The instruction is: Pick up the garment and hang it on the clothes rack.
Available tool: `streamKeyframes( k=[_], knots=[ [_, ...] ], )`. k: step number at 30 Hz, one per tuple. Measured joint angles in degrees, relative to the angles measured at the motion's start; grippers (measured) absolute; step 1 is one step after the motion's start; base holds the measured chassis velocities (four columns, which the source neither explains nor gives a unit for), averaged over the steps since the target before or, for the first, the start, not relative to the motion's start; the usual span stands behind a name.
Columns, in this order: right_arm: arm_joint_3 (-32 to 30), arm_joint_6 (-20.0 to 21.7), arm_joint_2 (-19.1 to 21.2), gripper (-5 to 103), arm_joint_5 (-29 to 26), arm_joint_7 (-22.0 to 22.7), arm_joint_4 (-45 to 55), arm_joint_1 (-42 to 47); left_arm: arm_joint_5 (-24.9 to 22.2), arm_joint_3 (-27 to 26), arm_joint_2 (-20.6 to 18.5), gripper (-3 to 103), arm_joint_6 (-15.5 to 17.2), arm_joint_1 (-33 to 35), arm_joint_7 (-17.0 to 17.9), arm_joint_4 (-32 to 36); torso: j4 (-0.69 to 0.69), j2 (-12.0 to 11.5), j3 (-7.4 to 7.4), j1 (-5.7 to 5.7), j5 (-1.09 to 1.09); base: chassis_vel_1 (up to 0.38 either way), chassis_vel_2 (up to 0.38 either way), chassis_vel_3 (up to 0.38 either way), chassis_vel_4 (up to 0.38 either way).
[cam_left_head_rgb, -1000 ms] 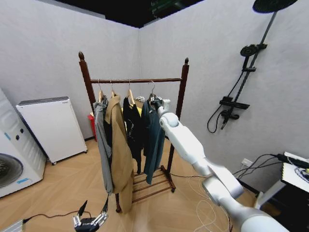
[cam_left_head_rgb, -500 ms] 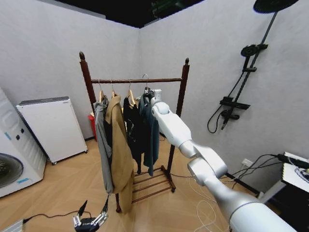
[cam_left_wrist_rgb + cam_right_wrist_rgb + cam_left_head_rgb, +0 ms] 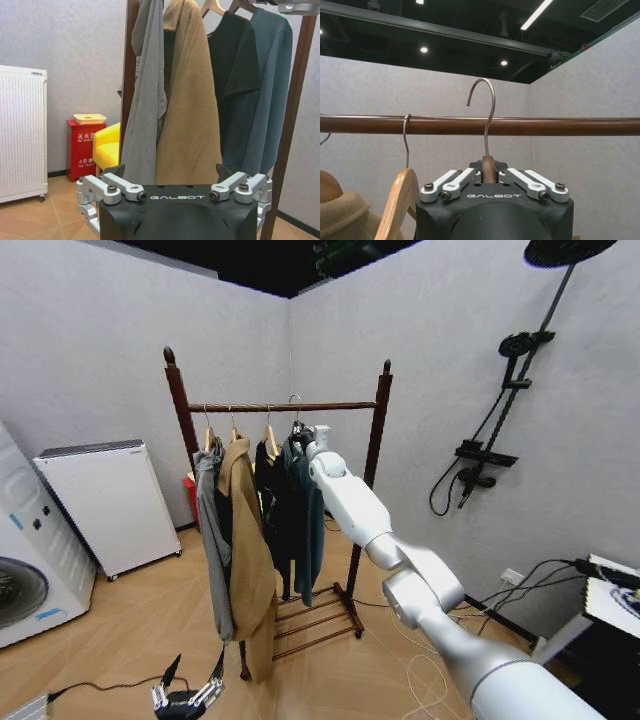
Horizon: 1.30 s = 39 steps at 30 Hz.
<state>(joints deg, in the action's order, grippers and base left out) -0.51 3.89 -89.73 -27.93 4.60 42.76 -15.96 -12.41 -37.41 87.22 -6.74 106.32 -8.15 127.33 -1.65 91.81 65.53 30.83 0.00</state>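
Teal-blue cloth of the long-sleeved garment [image 3: 308, 520] hangs from its wooden hanger just under the horizontal top bar of the tall reddish-brown wooden clothes rack [image 3: 377, 430], beside a black shirt [image 3: 272, 505], a tan coat [image 3: 245, 550] and a grey jacket [image 3: 212, 540] already on the bar. The right gripper [image 3: 488, 176] is raised to the bar with its fingers [image 3: 449, 184] closed tight on the hanger's neck, carrying the garment. In the right wrist view the curved metal hook [image 3: 485, 112] rises above the bar, its stem crossing the bar's line and its open tip turned toward the neighbouring wooden hanger [image 3: 397, 200]; I cannot tell whether the hook is over the bar or only in front of it.

To do this step well, I judge the hook should be carried across so that its curve sits squarely above the bar, then lowered straight until the bar takes the weight, keeping clear of the neighbouring hanger's wire. Only then should the grip loosen.

The left gripper [image 3: 175, 192] waits low near the floor, fingers spread apart and empty.
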Motion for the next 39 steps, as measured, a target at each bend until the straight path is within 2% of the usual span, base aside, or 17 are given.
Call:
streamKeyframes(
  k=[7,14,16,17,18,21,22,26,27,29,30,33,34,35,36,38,39],
  knots=[
    [0.6,0.6,0.0,10,-0.6,0.0,1.1,0.6,0.0,0.0,0.0,100,0.0,0.0,0.0,0.0,0.01,0.0,0.00,0.00,-0.01,-0.107,0.101,0.103,-0.113],
    [1.9,4.1,2.0,9,-2.8,0.8,6.4,3.5,0.0,0.0,0.0,100,0.0,0.0,0.0,0.0,0.02,-0.1,0.03,0.11,0.00,-0.119,0.121,0.119,-0.098],
    [2.0,4.6,2.6,14,-3.0,1.0,7.8,4.3,0.0,0.0,0.0,100,0.0,0.0,0.0,0.0,0.00,0.0,0.02,0.10,0.00,0.000,0.000,0.000,0.000],
    [2.2,5.0,3.7,25,-3.5,1.3,9.8,5.9,0.0,0.0,0.0,100,0.0,0.0,0.0,0.0,-0.02,0.0,0.01,0.04,0.00,0.000,0.000,0.000,0.000],
    [2.3,5.2,4.6,30,-3.9,1.4,11.4,7.2,0.0,0.0,0.0,100,0.0,0.0,0.0,0.0,0.00,0.0,-0.01,0.00,0.01,0.000,0.000,0.000,0.000],
    [2.4,5.3,6.6,35,-4.9,1.3,14.8,10.0,0.0,0.0,0.0,100,0.0,0.0,0.0,0.0,0.03,0.0,-0.02,-0.04,0.00,0.034,-0.038,-0.025,0.031],
    [2.3,5.3,7.5,47,-5.8,0.7,16.6,11.3,0.0,0.0,0.0,100,0.0,0.0,0.0,0.0,0.01,0.0,-0.01,-0.03,0.00,0.000,0.000,0.000,0.000],
    [1.2,5.0,9.3,52,-9.1,-1.8,21.5,14.7,0.0,0.0,0.0,100,0.0,0.0,0.0,0.0,0.01,0.0,-0.01,-0.03,0.01,0.000,0.000,0.000,0.000],
    [-0.3,4.2,10.4,57,-12.5,-4.2,24.7,16.8,0.0,0.0,0.0,100,0.0,0.0,0.0,0.0,0.00,0.0,-0.01,-0.01,0.01,0.000,0.000,0.000,0.000],
    [-2.6,3.3,11.9,68,-14.9,-6.2,28.1,19.4,0.0,0.0,0.0,100,0.0,0.0,0.0,0.0,0.02,0.0,0.00,0.01,0.00,0.000,0.000,0.000,0.000],
    [-2.6,3.3,11.9,68,-14.9,-6.2,28.1,19.4,0.0,0.0,0.0,100,0.0,0.0,0.0,0.0,0.02,0.0,0.00,0.01,0.00,0.000,0.000,0.000,0.000],
    [-5.4,4.4,14.6,79,-13.3,-5.8,32.4,22.1,0.0,0.0,0.0,100,0.0,0.0,0.0,0.0,0.03,0.0,0.01,0.04,0.01,0.000,0.000,0.000,0.000],
    [-6.8,6.6,16.7,85,-11.9,-4.2,35.5,23.9,0.0,0.0,0.0,100,0.0,0.0,0.0,0.0,0.03,0.0,0.00,0.04,-0.01,0.000,0.000,0.000,0.000],
    [-6.8,6.6,16.7,85,-11.9,-4.2,35.5,23.9,0.0,0.0,0.0,100,0.0,0.0,0.0,0.0,0.03,0.0,0.00,0.04,-0.01,0.000,0.000,0.000,0.000],
    [-8.5,9.3,20.1,90,-11.4,-2.5,40.0,26.7,0.0,0.0,0.0,100,0.0,0.0,0.0,0.0,0.03,0.0,0.00,0.03,0.02,0.000,0.000,0.000,0.000],
    [-13.5,11.6,27.6,99,-11.6,-0.1,50.6,34.2,0.0,0.0,0.0,100,0.0,0.0,0.0,0.0,-0.02,0.0,0.00,0.03,0.01,0.000,0.000,0.000,0.000],
    [-13.5,11.6,27.6,99,-11.6,-0.1,50.6,34.2,0.0,0.0,0.0,100,0.0,0.0,0.0,0.0,-0.02,0.0,0.00,0.03,0.01,0.000,0.000,0.000,0.000]
  ],
)
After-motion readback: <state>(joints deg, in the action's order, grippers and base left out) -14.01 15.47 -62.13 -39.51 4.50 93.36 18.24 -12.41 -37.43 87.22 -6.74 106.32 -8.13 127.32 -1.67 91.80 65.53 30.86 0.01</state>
